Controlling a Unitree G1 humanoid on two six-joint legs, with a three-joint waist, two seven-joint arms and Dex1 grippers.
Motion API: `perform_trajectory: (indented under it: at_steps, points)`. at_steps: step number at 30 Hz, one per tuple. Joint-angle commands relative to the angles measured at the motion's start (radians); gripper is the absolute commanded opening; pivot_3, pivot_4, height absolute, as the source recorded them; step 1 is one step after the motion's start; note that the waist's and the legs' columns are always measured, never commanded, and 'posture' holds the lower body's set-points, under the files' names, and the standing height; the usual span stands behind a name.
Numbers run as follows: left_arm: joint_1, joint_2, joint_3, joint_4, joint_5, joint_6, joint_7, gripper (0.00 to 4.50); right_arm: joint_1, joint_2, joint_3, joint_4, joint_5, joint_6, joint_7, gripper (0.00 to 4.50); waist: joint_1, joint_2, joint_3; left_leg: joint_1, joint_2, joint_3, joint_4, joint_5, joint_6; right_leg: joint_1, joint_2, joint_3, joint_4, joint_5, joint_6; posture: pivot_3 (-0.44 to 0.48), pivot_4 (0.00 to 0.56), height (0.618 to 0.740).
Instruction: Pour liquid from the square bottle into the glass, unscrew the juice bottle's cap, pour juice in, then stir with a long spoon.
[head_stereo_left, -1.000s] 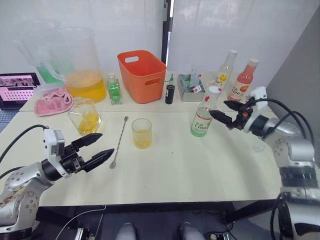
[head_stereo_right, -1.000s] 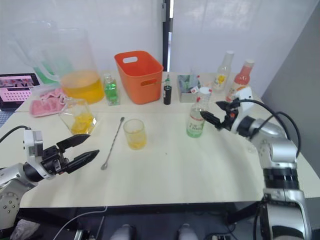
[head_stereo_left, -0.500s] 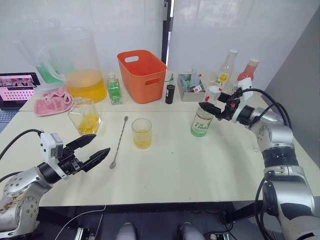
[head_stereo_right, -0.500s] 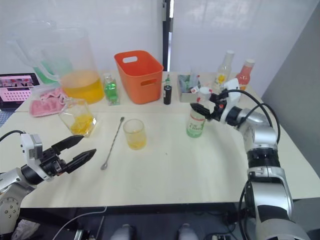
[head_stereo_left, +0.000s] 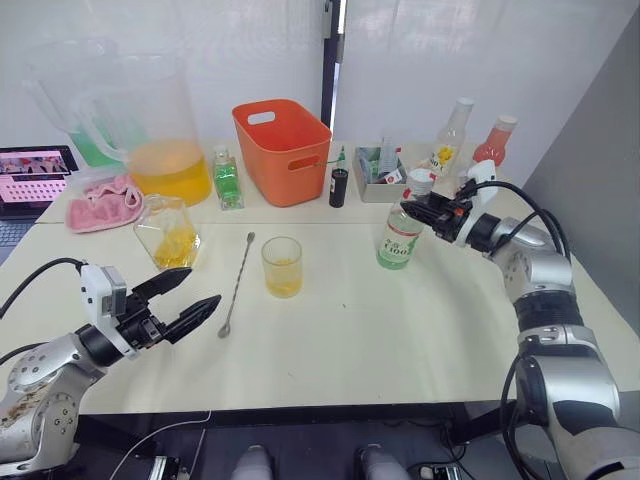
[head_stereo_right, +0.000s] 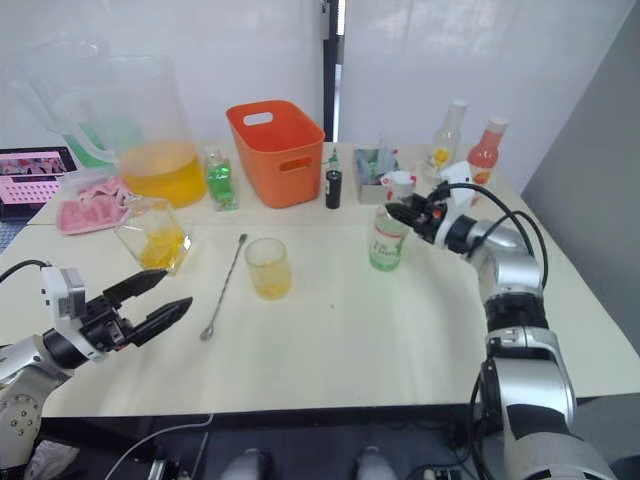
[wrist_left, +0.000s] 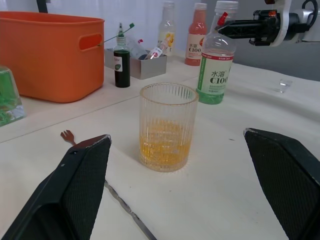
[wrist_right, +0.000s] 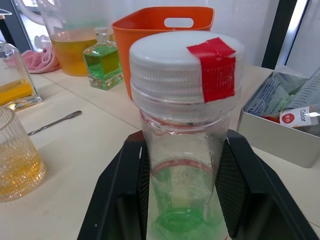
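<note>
The juice bottle stands upright on the worktop, toward its right edge, with the white cap on its neck. The right gripper reaches to the neck just under the cap, one finger on each side; they press it. The glass, with a little yellow-orange liquid, stands near the middle. The long spoon lies beside it. The left gripper hangs near the front edge with its jaws released.
</note>
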Motion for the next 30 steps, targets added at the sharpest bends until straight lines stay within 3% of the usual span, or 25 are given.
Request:
perform_trajectory:
  at_steps: [1, 12, 19, 24, 30]
  points:
    - [-0.018, 0.004, -0.005, -0.006, 0.001, -0.019, -0.005, 4.50, 0.000, -0.022, -0.036, -0.064, 0.018, -0.003, 0.005, 1.27, 0.000, 0.000, 0.000, 0.000, 0.000, 0.000, 0.000, 0.000, 0.000, 0.000, 0.000, 0.000, 0.000, 0.000, 0.000, 0.000, 0.150, 0.703]
    - [-0.043, 0.015, -0.032, 0.007, -0.001, -0.015, -0.030, 4.50, 0.085, -0.037, -0.075, -0.300, 0.101, 0.134, 0.025, 1.27, 0.002, 0.001, 0.000, 0.000, 0.000, 0.000, -0.001, 0.000, 0.000, -0.001, 0.000, 0.000, 0.000, 0.000, 0.000, 0.000, 0.150, 0.703]
    - [-0.117, 0.045, -0.082, 0.079, -0.004, -0.008, -0.122, 4.50, 0.245, -0.124, -0.035, -0.753, 0.237, 0.380, 0.075, 1.27, 0.008, 0.001, 0.001, -0.001, 0.000, 0.000, -0.001, 0.000, 0.000, -0.002, 0.000, 0.000, 0.000, -0.001, -0.001, 0.000, 0.150, 0.703]
    - [-0.174, 0.077, -0.131, 0.123, 0.001, 0.010, -0.202, 4.50, 0.294, -0.081, 0.007, -1.024, 0.360, 0.533, -0.013, 1.27, -0.002, 0.001, 0.001, -0.001, 0.001, 0.000, -0.001, 0.000, 0.000, -0.003, 0.000, 0.000, 0.001, -0.001, -0.001, 0.000, 0.150, 0.703]
    - [-0.197, 0.099, -0.151, 0.136, 0.005, 0.004, -0.250, 4.50, 0.299, 0.016, 0.126, -1.106, 0.346, 0.557, -0.096, 1.27, 0.000, 0.001, 0.001, -0.002, 0.001, 0.000, -0.001, 0.000, -0.001, -0.004, 0.001, 0.000, 0.002, -0.002, -0.002, 0.000, 0.150, 0.703]
